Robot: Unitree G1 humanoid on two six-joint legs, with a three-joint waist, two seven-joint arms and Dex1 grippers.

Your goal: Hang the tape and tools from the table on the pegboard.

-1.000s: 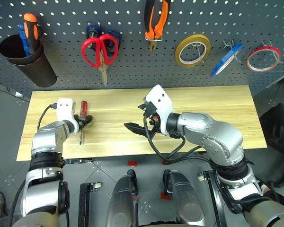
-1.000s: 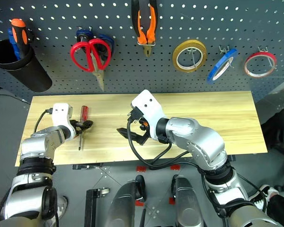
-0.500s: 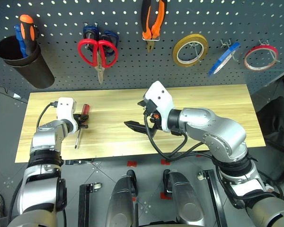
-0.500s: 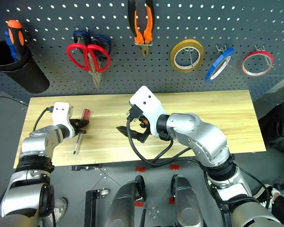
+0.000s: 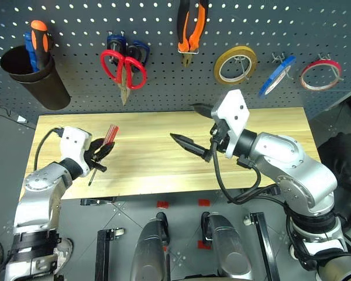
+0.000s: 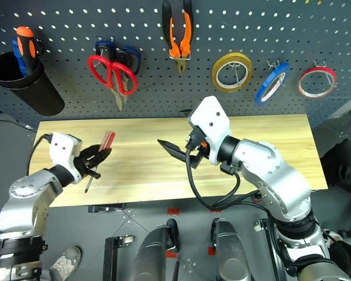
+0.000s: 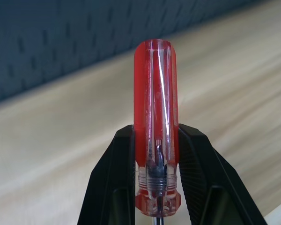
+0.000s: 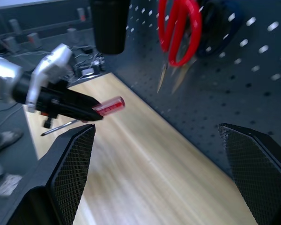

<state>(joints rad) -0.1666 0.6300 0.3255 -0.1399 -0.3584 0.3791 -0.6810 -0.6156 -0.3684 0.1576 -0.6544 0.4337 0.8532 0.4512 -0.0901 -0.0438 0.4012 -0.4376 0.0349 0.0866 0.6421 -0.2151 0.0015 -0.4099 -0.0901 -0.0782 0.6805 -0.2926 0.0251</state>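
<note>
Our left gripper (image 7: 154, 187) pinches the light, stiff, likely slippery screwdriver (image 7: 155, 126) at its handle base; right gripper (image 5: 194, 127) spread.

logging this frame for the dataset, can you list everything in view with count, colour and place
screwdriver: 1, translucent red handle, clamped in the left gripper above the table's left end
table: 1, light wood, below the pegboard
pegboard: 1, dark grey, behind the table
cup: 1, black, pegboard far left, holding orange and blue handles
scissors: 2, red in front of blue, hanging
pliers: 1, orange and black, hanging
tape rolls: 3, yellow, blue, red-edged, hanging
left gripper: jaws shut on the screwdriver
right gripper: jaws open, empty
</note>
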